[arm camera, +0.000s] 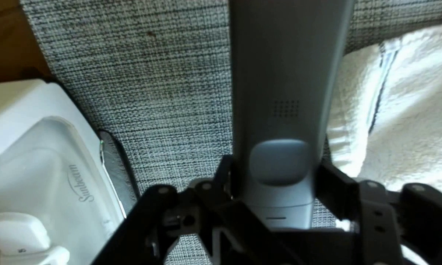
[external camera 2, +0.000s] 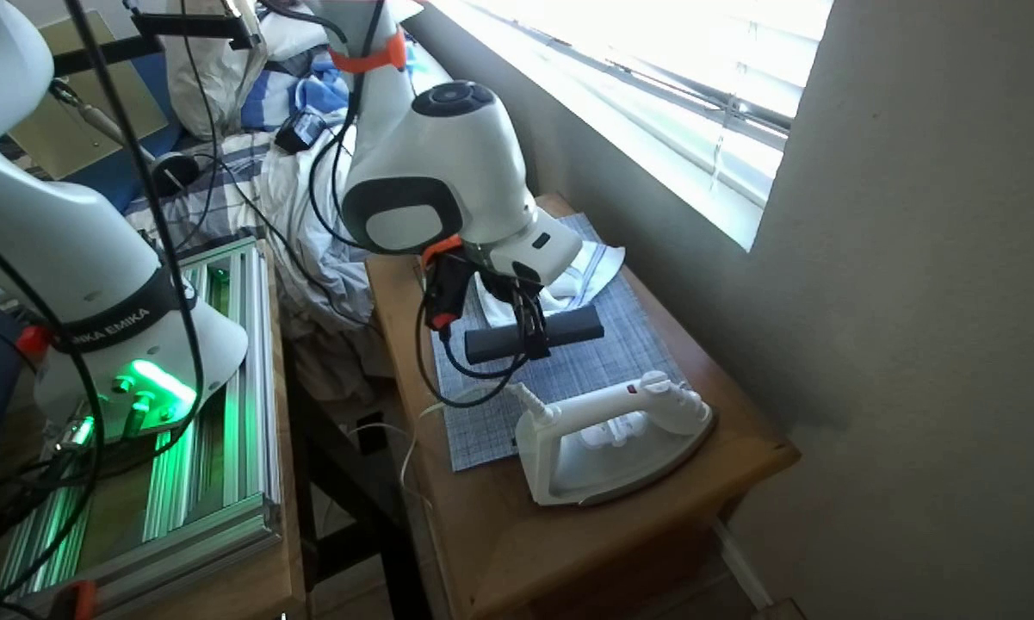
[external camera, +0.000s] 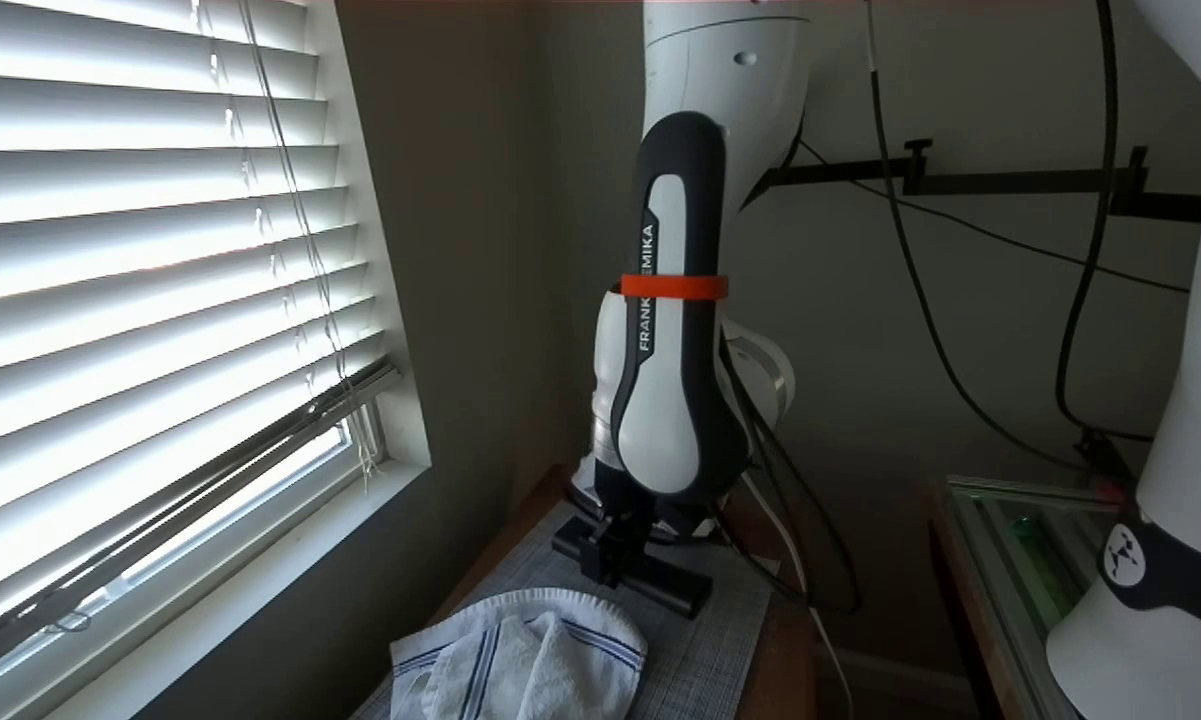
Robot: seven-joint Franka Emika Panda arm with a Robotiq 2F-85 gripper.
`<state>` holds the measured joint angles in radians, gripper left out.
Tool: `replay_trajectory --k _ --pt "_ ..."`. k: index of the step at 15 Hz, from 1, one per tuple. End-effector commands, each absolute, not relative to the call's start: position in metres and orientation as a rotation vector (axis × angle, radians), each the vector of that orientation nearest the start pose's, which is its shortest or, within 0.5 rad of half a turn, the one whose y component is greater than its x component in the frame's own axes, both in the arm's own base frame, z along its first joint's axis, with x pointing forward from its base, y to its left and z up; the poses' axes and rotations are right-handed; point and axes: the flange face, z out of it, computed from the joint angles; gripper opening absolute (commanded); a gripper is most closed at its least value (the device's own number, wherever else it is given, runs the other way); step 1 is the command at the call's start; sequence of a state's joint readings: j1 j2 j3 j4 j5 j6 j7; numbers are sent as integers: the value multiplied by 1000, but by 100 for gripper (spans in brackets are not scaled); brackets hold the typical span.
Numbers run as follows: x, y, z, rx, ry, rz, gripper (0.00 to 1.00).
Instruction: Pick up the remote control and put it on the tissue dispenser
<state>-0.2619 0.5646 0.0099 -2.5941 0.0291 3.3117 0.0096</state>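
The remote control is a long dark grey bar, shown in both exterior views [external camera: 672,586] [external camera 2: 575,327] and large in the wrist view [arm camera: 276,88]. My gripper [arm camera: 276,176] is shut on it, with one finger against each long side, near a rounded recess. In both exterior views the gripper [external camera: 608,550] [external camera 2: 531,331] points down and grips the remote around its middle. The remote lies roughly level and appears to be above the grey woven placemat [external camera 2: 482,435]; the exact gap cannot be told. No tissue dispenser shows in any view.
A white iron [external camera 2: 607,448] stands on the wooden table [external camera 2: 525,551] beside the placemat; it also shows in the wrist view [arm camera: 51,173]. A white towel with blue stripes [external camera: 530,660] lies on the placemat's other side. A window with blinds [external camera: 140,200] borders the table. Cables hang near the wrist.
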Motion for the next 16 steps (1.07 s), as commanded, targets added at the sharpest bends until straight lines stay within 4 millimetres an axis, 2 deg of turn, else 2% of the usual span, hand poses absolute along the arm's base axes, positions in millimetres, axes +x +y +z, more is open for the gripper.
replay_trajectory --k 1,3,5,11,16 --pt "382 -109 121 -3130 364 -203 29" --pt "377 -103 138 -3133 301 -164 29" --pt "377 -88 154 -3126 208 -114 29" --pt "386 -7 188 -3023 -46 68 29" --pt "382 41 215 -2997 -135 76 29"
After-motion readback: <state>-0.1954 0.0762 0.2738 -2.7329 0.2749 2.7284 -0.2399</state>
